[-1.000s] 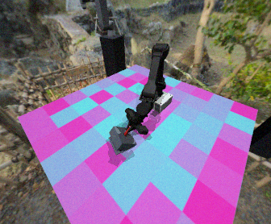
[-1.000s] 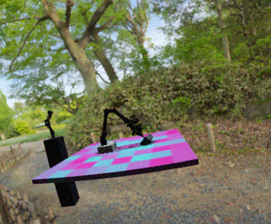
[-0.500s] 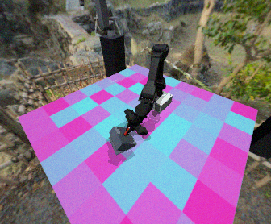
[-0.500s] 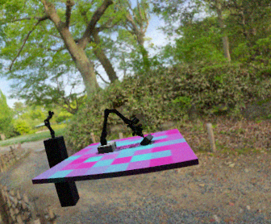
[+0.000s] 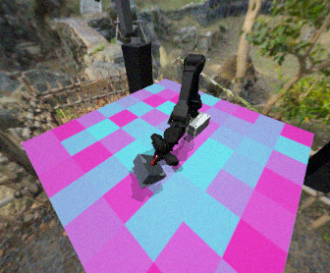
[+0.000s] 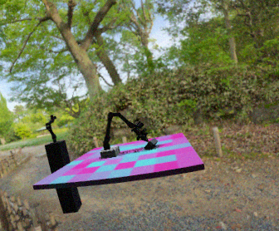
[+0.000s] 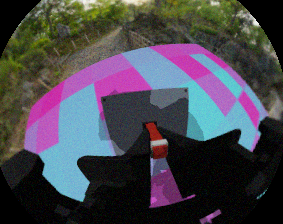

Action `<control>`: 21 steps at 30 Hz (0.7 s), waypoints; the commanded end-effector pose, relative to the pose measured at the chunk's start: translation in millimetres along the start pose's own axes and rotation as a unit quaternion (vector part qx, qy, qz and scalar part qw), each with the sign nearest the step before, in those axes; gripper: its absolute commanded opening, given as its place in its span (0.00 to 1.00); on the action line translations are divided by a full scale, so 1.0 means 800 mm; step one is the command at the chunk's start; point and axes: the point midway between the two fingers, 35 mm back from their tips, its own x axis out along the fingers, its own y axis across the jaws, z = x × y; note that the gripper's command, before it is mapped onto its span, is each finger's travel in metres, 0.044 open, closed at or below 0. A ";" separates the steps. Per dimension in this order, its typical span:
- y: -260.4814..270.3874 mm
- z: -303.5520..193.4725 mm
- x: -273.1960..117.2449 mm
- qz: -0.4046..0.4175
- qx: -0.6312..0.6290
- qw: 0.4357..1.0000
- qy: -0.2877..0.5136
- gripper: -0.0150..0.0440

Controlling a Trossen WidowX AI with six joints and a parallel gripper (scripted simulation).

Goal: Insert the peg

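Note:
The red peg [image 5: 154, 159] [image 7: 153, 136] is held in my gripper [image 5: 158, 155] [image 7: 151, 131], which is shut on it. The peg's free end points at the face of the dark grey sloped panel [image 5: 147, 171] [image 7: 128, 117] [image 6: 150, 144] and lies against it or just inside the hole. The hole's dark rim shows around the peg tip. In the wrist view the peg runs straight up from between the fingers to the panel's middle. In the exterior view the gripper [image 6: 143, 135] is small, just above the panel.
The table top [image 5: 219, 206] [image 6: 152, 164] is a pink, cyan and lilac checker. The arm's base with a white box [image 5: 197, 124] stands behind the panel. Black posts [image 5: 137, 64] [image 6: 62, 174] stand off the table's edges.

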 end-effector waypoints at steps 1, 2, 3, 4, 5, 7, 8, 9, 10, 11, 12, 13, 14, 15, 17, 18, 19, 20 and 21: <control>0.000 -0.001 0.004 -0.001 -0.001 1.000 0.000 0.25; 0.000 -0.001 0.004 -0.001 -0.001 1.000 0.000 0.25; 0.000 -0.001 0.004 -0.001 -0.001 1.000 0.000 0.25; 0.000 -0.001 0.005 -0.001 -0.001 1.000 0.000 0.25; 0.000 -0.002 0.005 -0.001 -0.001 1.000 0.000 0.25; 0.000 -0.002 0.005 -0.001 -0.001 1.000 0.000 0.25; 0.000 0.000 0.003 0.000 0.001 1.000 -0.001 0.25; 0.000 0.000 0.003 0.000 0.001 1.000 -0.001 0.25; 0.000 0.000 0.003 0.000 0.001 1.000 -0.001 0.25; 0.000 0.000 0.003 0.000 0.001 1.000 -0.001 0.25; 0.000 0.000 0.003 0.000 0.001 1.000 -0.001 0.25; 0.000 0.000 0.003 0.000 0.001 1.000 -0.001 0.25; 0.000 0.000 0.003 0.000 0.001 1.000 -0.001 0.25; 0.000 0.000 0.003 0.000 0.001 1.000 -0.001 0.25; 0.000 0.000 0.003 0.000 0.001 1.000 -0.001 0.34; 0.000 0.000 0.003 0.000 0.001 1.000 -0.001 0.39; 0.000 0.000 0.003 0.000 0.001 1.000 -0.001 0.43; 0.000 0.000 0.003 0.000 0.001 1.000 -0.001 0.48; 0.000 0.000 0.003 0.000 0.001 1.000 -0.001 0.52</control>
